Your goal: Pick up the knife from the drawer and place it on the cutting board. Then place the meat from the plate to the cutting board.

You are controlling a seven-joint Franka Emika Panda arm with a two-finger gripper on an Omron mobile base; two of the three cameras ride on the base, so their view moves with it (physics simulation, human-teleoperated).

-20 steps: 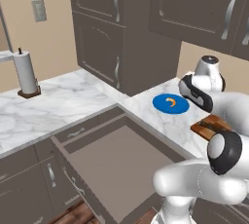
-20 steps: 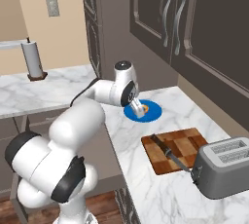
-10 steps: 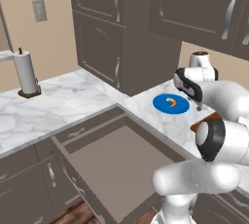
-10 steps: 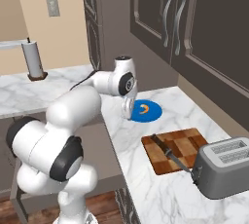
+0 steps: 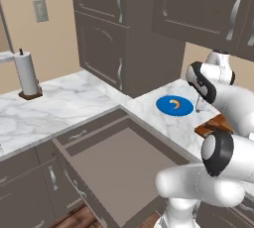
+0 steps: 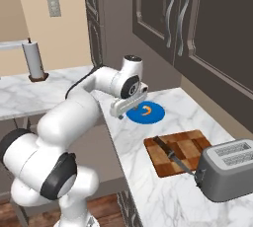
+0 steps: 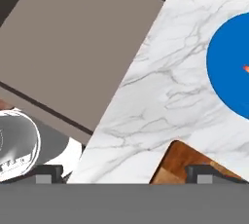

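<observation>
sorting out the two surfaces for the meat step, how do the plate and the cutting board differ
The plate is round and plain bright blue; the cutting board is rectangular, brown wood in a checkered pattern. The plate carries the small orange meat; the cutting board carries the knife. The plate sits nearer the gripper; the board lies by the toaster. Both lie flat on the marble counter.

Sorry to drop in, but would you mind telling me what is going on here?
A white robot arm is partway through a kitchen job. The knife already lies on the cutting board, and the drawer stands open. The meat is still on the blue plate. The gripper hangs over the counter beside the plate, holding nothing, its fingers apart.
</observation>
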